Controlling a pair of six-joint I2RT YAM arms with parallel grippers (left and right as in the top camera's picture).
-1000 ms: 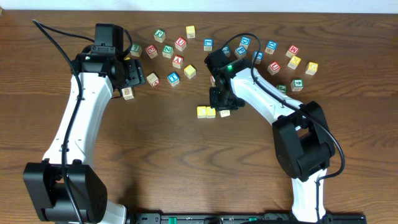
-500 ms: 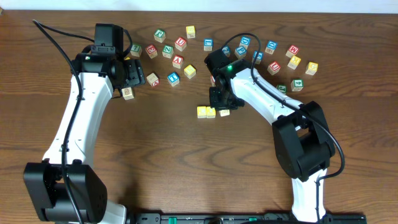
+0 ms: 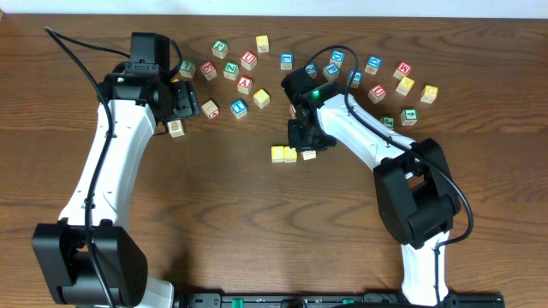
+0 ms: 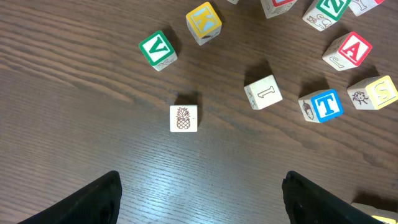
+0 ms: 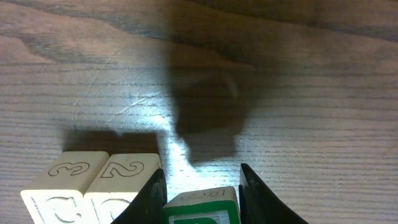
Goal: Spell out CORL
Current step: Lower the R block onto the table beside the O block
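Observation:
Two yellow blocks [image 3: 283, 155] lie side by side at the table's middle. In the right wrist view they show cream sides numbered 3 [image 5: 68, 174] and 2 [image 5: 126, 173]. My right gripper [image 3: 302, 141] [image 5: 202, 190] is shut on a green-faced block [image 5: 202, 205], held low just right of the block numbered 2; it also shows in the overhead view [image 3: 310, 155]. Its letter is hidden. My left gripper [image 3: 182, 101] [image 4: 202, 199] is open and empty above bare wood, near a pineapple block [image 4: 184, 118].
Several loose letter blocks are scattered along the far side [image 3: 247, 62], more at the right [image 3: 404, 84]. In the left wrist view a green V [image 4: 157, 50], yellow K [image 4: 203, 22], blue T [image 4: 322, 106] and red A [image 4: 348, 51] lie ahead.

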